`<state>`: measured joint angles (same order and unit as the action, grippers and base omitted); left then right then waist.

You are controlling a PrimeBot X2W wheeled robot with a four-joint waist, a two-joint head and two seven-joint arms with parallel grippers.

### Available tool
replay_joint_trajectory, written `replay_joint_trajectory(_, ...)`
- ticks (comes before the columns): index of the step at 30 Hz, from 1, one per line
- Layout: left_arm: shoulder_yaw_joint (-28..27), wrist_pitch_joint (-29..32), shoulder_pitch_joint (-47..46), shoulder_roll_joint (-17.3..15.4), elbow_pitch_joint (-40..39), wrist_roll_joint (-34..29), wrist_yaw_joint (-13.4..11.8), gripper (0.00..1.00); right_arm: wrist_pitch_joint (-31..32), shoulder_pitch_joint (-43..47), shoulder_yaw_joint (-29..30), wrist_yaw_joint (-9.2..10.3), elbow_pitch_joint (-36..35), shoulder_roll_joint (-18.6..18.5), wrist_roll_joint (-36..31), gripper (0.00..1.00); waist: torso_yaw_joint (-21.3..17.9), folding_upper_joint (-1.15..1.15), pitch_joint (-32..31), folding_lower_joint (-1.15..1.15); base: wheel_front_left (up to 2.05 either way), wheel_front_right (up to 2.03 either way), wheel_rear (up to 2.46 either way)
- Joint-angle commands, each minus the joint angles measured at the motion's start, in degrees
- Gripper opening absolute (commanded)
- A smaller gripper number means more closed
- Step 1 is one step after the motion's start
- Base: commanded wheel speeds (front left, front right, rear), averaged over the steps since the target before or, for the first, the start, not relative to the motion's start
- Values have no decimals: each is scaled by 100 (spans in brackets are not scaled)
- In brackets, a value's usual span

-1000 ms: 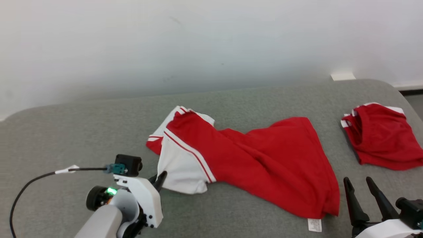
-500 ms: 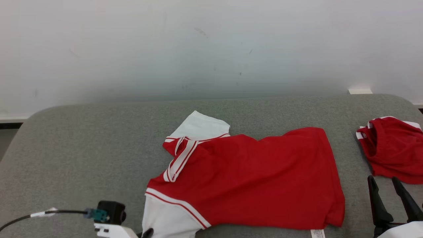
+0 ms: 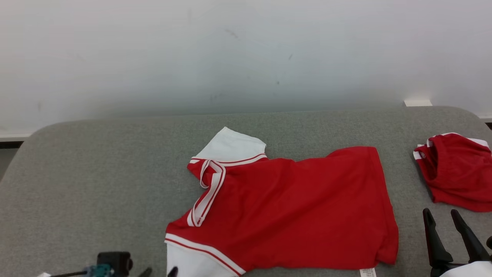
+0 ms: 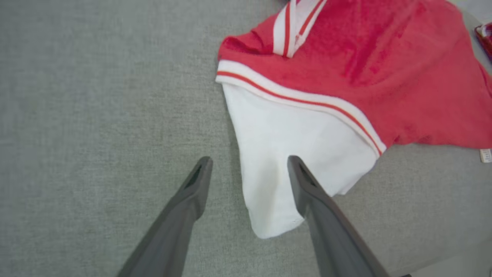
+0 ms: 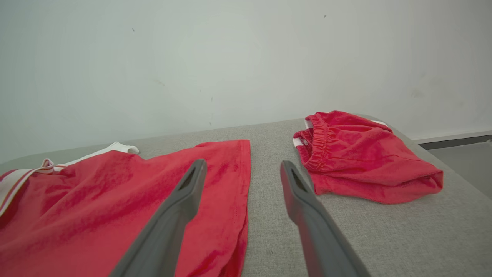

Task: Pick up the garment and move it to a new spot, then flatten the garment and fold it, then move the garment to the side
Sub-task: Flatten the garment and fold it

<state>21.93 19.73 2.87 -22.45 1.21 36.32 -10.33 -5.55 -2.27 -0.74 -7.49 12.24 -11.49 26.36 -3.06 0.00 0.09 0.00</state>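
The garment (image 3: 296, 207) is a red shirt with white sleeves and a striped collar, lying spread out on the grey table (image 3: 96, 184). Its near white sleeve (image 4: 284, 146) lies flat, with its end between the fingers of my left gripper (image 4: 250, 163). That gripper is open and pinches nothing. In the head view the left gripper (image 3: 159, 272) shows as two dark tips at the bottom edge beside the sleeve. My right gripper (image 3: 440, 211) is open and empty, just off the shirt's hem. In the right wrist view the right gripper (image 5: 243, 164) hovers above the hem of the garment (image 5: 115, 200).
A second red garment (image 3: 457, 173) lies bunched at the table's right end, also in the right wrist view as the red bundle (image 5: 357, 154). A white wall (image 3: 246, 50) rises behind the table. The table's rounded left corner and near right edge are in view.
My left gripper has opened and let go of the white sleeve. The shirt, twisted a second ago, now lies flatter and nearer. The head camera has shifted. The right gripper stays open.
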Motion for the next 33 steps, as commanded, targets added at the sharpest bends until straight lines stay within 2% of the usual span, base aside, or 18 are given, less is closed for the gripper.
replay_joint_trajectory(1,-83,-358,-188,57,29,-154,27,100,-12,17,-8,0,-40,-31,-35,100,-11,0,-1,0,0,0,0)
replay_joint_trajectory(4,-170,-950,-302,140,52,-309,38,100,-48,169,-19,0,-38,7,-26,100,-16,0,-20,0,0,0,0)
replay_joint_trajectory(5,-170,-950,-302,140,52,-309,38,100,-48,169,-19,0,-38,7,-26,100,-16,0,-20,0,0,0,0)
replay_joint_trajectory(12,-351,-2506,-373,465,210,-634,-13,100,-77,515,-100,0,73,73,-56,100,-75,0,-83,0,0,0,0)
replay_joint_trajectory(16,-444,-3275,-277,660,467,-759,10,100,-173,648,-333,0,84,39,-37,100,-109,0,-126,0,0,0,0)
replay_joint_trajectory(24,-915,-3490,-136,1116,584,-1186,303,100,-661,595,-894,0,-78,-9,1,100,-95,0,-199,0,0,0,0)
replay_joint_trajectory(33,-1642,-3488,-13,1645,493,-1978,871,100,-950,279,-791,0,-138,148,-211,100,-24,0,-204,0,0,0,0)
